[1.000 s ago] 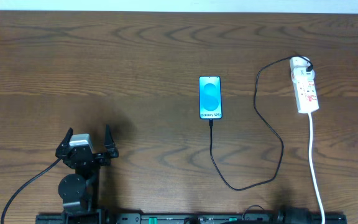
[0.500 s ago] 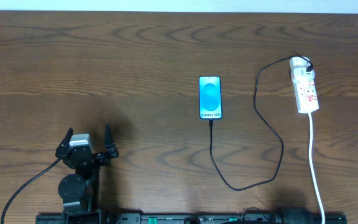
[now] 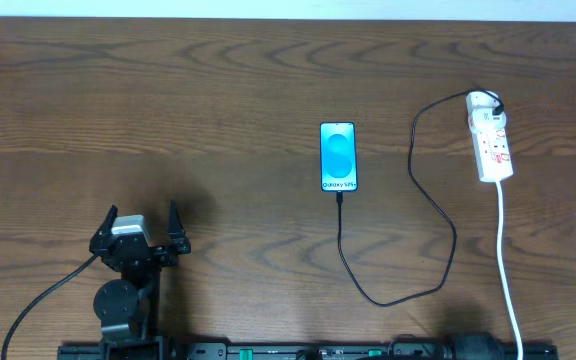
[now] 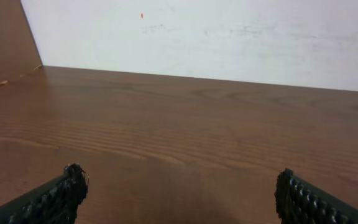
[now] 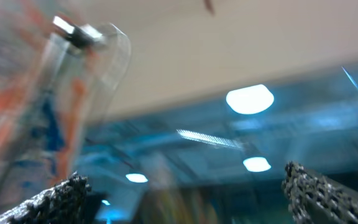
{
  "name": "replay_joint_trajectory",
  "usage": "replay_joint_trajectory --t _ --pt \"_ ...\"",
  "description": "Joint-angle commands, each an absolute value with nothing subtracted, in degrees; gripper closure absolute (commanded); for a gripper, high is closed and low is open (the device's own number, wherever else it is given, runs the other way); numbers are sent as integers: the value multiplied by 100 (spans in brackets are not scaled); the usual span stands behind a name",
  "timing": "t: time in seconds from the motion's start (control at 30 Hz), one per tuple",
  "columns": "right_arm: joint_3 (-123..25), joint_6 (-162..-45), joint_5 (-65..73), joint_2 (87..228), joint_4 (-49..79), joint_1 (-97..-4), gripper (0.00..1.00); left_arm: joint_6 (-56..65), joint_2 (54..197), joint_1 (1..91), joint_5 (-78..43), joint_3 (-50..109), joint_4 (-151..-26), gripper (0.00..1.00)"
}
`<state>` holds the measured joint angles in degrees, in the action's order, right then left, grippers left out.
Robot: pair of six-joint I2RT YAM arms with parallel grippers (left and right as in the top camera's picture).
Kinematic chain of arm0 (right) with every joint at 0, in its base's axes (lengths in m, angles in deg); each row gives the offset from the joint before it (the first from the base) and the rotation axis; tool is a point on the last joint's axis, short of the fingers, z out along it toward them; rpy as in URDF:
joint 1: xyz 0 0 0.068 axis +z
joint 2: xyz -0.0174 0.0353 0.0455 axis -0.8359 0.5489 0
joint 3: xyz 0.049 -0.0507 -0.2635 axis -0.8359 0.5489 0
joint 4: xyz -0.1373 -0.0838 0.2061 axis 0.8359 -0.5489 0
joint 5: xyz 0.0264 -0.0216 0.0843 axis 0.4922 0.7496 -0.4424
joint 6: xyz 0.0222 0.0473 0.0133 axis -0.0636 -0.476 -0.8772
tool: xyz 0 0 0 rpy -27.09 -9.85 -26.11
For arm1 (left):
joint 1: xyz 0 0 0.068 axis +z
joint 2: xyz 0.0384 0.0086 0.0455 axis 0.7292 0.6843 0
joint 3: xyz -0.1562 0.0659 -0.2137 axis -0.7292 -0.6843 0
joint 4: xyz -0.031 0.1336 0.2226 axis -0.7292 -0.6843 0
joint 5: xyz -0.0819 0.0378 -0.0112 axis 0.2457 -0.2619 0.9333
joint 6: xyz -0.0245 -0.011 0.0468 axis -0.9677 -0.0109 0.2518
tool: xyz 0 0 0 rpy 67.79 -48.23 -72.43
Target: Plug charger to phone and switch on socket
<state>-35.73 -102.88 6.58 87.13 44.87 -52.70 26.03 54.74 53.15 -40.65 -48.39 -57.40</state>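
Phone (image 3: 337, 157) lies flat on the table (image 3: 218, 90), well ahead of the left gripper (image 3: 142, 216) and off to its right. The charger (image 3: 438, 215) runs from the phone's near edge in a loop to the socket (image 3: 491, 140), which sits further right, ahead of the right gripper (image 5: 185, 186). Both grippers stand wide open and hold nothing. The right one is tipped up, so its camera sees only ceiling lights (image 5: 249, 99), not the table.

The tip looks seated in the phone, though it is too small to confirm, and the switch's position cannot be read. The likely trouble is that an arm reaching toward the socket snags the cable loop lying near its path, tugging the tip out or dragging the phone. A push on the switch could also slide the light strip instead of tripping it, if nothing braces it.
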Motion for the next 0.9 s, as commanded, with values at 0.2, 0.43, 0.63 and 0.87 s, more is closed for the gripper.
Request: replay_joint_trajectory --t 0.2,0.43,0.63,0.87 --pt "-1604 -10280 1576 8739 4093 -5255 1 2681 5429 5339 -3949 -5001 -5819 2" --pt "20 -10277 1576 8739 4325 -5255 1 2681 5429 5339 -3949 -5001 -5819 2" --pt "981 -10835 1567 8739 4401 -5255 1 2679 5429 5339 -3949 -5001 -5819 2" --pt "1329 -11115 1772 8739 4373 -5255 1 2681 5429 5339 -3949 -5001 -5819 2"
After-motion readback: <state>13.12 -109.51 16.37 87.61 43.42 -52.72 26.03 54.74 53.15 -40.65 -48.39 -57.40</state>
